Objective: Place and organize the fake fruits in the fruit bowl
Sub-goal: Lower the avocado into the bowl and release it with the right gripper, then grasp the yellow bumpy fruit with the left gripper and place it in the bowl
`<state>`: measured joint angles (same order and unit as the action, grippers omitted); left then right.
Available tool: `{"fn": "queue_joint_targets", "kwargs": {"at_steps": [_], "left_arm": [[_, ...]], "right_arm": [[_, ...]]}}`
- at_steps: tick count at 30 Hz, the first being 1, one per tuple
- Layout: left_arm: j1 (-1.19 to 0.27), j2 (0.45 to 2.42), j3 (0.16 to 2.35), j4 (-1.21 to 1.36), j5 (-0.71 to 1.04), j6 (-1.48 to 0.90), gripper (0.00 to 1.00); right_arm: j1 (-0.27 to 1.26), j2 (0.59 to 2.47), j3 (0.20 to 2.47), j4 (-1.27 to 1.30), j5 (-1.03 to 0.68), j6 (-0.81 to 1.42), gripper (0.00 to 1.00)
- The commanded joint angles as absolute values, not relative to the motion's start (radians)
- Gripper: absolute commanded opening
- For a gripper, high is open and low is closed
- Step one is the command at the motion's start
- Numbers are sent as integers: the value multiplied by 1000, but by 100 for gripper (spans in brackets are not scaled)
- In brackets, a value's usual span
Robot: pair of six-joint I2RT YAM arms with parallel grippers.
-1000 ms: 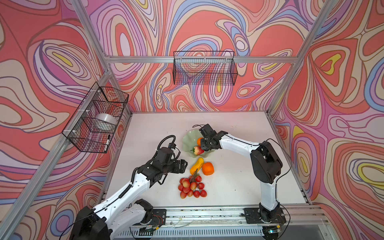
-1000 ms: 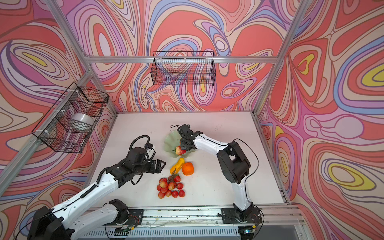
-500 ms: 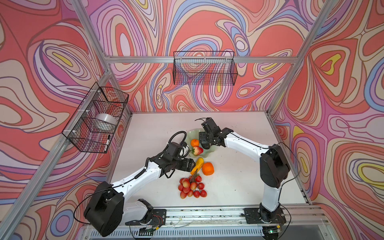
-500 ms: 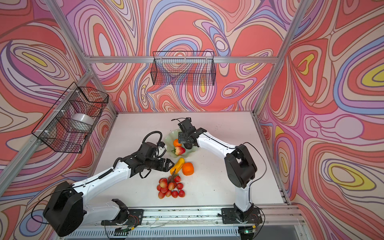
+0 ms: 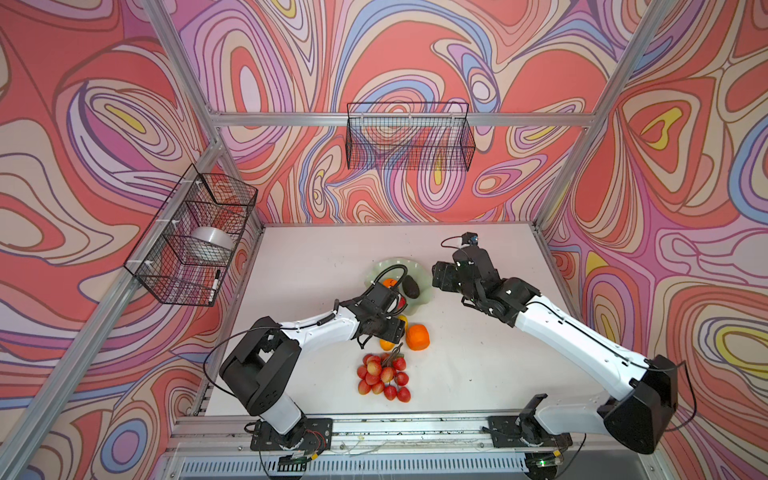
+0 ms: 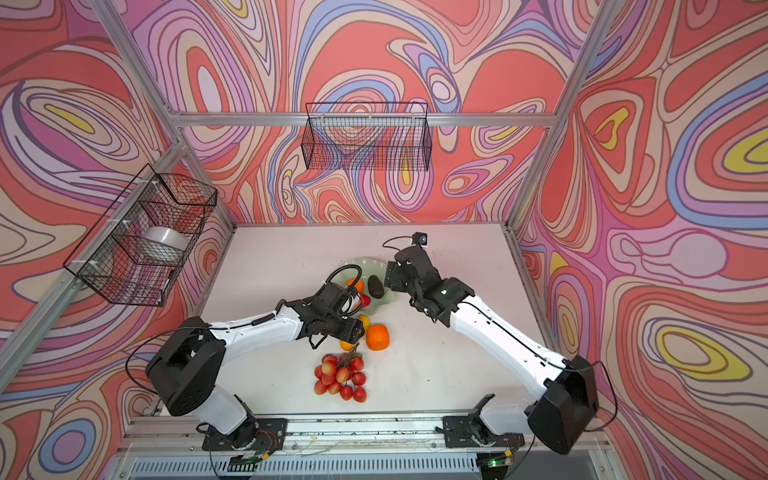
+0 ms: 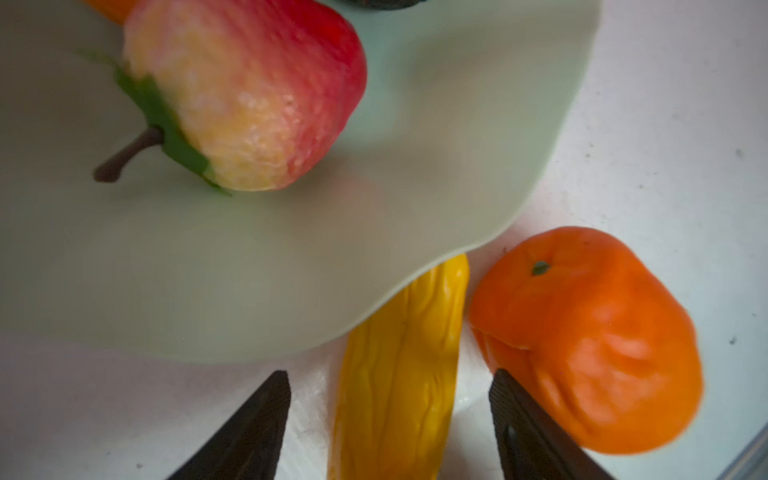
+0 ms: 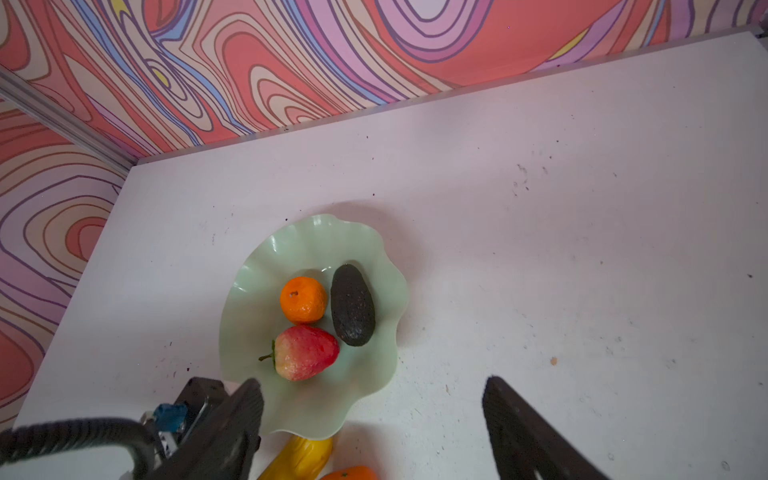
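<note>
- Left pincer [image 7: 390, 374]: jaws partly spread, low over the table [image 8: 582, 208], straddling the yellow-orange elongated fruit [image 7: 395, 419]. There is a gap on each side, so no grip yet.
- That fruit lies lengthwise between the fingers, with its far end tucked under the rim of the fruit bowl [image 7: 208, 270].
- Red berry cluster [image 5: 384, 376]: on the table near the left pincer, on its base-rail side, apart from it.
- Blocky orange fruit [image 7: 590, 340]: just outside one left finger, which overlaps its edge; contact cannot be confirmed.
- Bowl sits directly ahead of the left fingertips and holds the red-yellow fruit [image 7: 257, 95], round orange [image 8: 303, 300] and dark avocado [image 8: 352, 305], all close together.
- Right pincer [image 8: 373, 381]: jaws wide, nothing between them, raised just beside the bowl. The bowl rim lies ahead of one finger.
</note>
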<state>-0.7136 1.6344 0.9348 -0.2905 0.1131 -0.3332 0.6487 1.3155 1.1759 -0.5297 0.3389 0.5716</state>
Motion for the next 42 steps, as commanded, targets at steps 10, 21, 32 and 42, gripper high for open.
{"fn": "queue_joint_targets", "kwargs": {"at_steps": [10, 21, 32, 42], "left_arm": [[-715, 1762, 1023, -321, 93, -315, 45], [-715, 1418, 867, -498, -17, -287, 30], [-713, 1073, 916, -537, -70, -294, 37], [-655, 1610, 1306, -386, 5, -242, 39]], "right_arm": [[644, 1249, 1133, -557, 412, 586, 88], [645, 1285, 1123, -515, 387, 580, 88], [644, 1337, 1130, -509, 342, 589, 88], [644, 1274, 1031, -535, 295, 650, 87]]}}
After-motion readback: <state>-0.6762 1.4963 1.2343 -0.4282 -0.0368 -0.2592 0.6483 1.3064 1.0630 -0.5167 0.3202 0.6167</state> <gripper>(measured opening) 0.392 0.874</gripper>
